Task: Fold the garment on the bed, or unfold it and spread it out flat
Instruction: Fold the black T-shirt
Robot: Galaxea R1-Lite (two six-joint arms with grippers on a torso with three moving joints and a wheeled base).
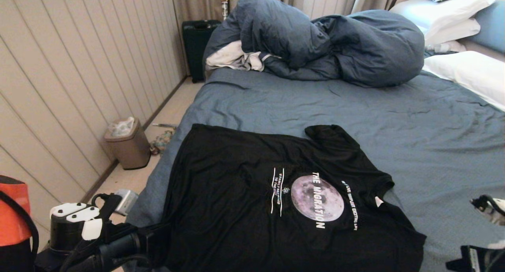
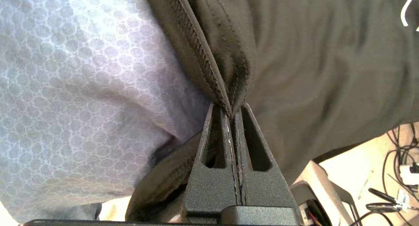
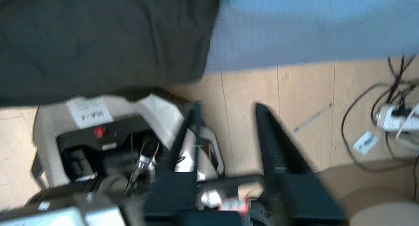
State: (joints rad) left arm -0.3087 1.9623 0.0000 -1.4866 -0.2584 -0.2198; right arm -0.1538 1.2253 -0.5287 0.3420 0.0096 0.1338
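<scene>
The garment (image 1: 236, 193), a black T-shirt with a round moon print (image 1: 317, 198) and white lettering, lies mostly flat and print up on the near part of the bed (image 1: 394, 118). One sleeve (image 1: 331, 136) points toward the far side. My left gripper (image 2: 233, 108) is shut on a bunched, stitched hem of the garment (image 2: 212, 55) at its near-left corner, over the blue sheet (image 2: 81, 88). Off the bed's near edge, my right gripper (image 3: 226, 104) is open above the wooden floor and holds nothing. The garment's edge (image 3: 98, 39) lies beside it, apart from the fingers.
A puffy slate-blue duvet (image 1: 315, 39) and a small white-grey cloth (image 1: 232, 59) are heaped at the far side, with white pillows (image 1: 465, 71) at the right. A bin (image 1: 128, 146) and a black suitcase (image 1: 197, 43) stand by the left wall. Cables (image 3: 392, 114) lie on the floor.
</scene>
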